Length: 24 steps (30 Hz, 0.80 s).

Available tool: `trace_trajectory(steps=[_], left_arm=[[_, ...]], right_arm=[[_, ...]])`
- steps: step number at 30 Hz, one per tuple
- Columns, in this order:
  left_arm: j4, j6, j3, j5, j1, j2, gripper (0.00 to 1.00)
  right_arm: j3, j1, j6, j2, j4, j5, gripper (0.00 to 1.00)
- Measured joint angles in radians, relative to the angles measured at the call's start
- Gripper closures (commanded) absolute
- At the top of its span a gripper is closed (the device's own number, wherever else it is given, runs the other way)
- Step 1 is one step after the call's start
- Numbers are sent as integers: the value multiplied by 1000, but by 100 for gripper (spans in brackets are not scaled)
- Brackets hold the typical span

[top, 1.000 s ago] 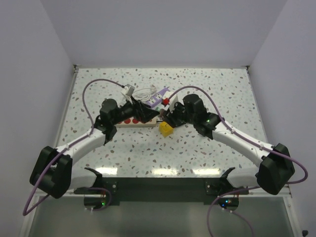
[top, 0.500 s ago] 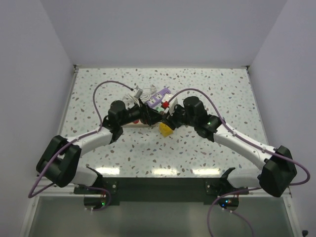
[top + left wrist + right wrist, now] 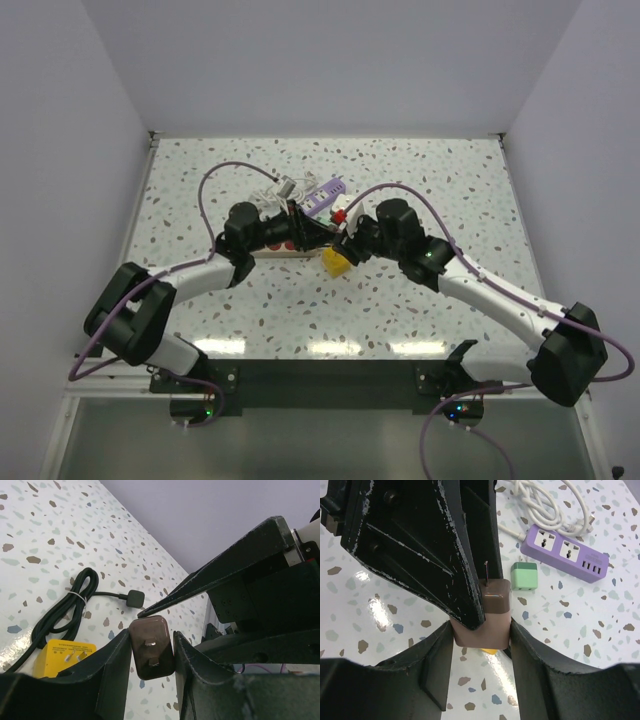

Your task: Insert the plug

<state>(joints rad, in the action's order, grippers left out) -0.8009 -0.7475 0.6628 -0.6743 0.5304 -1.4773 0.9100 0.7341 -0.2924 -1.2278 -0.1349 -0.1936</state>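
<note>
Now left fingers (image 3: 116, 656) and right fingers (image 3: 441, 647) both pinch the brown plug (image 3: 151, 647); yellow plug (image 3: 337, 262) crowds close at six o'clock.

Three adapters are showing: brown adapter (image 3: 487, 611), green adapter (image 3: 524, 576), yellow adapter (image 3: 62, 657). Two cords are lying bundled, black cord (image 3: 70, 605) and white cord (image 3: 536, 494); one purple strip (image 3: 567, 550) is sitting at one o'clock of green.

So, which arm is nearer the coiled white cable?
Left. The left arm lies right beside the white cable; the right arm is past the purple power strip.
</note>
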Motion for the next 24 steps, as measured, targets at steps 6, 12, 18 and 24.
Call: trace_trajectory(steps=[6,12,18,24], left_arm=[[-26,-4,0,-10,0,-13,100],[-81,-27,3,-57,0,-39,100],[55,91,58,-47,-7,22,100],[147,192,78,12,-65,170,100]], right_arm=[[0,1,0,1,-2,8,60],[0,1,6,12,-9,27,29],[0,5,9,46,-35,71,20],[0,5,30,136,-35,74,12]])
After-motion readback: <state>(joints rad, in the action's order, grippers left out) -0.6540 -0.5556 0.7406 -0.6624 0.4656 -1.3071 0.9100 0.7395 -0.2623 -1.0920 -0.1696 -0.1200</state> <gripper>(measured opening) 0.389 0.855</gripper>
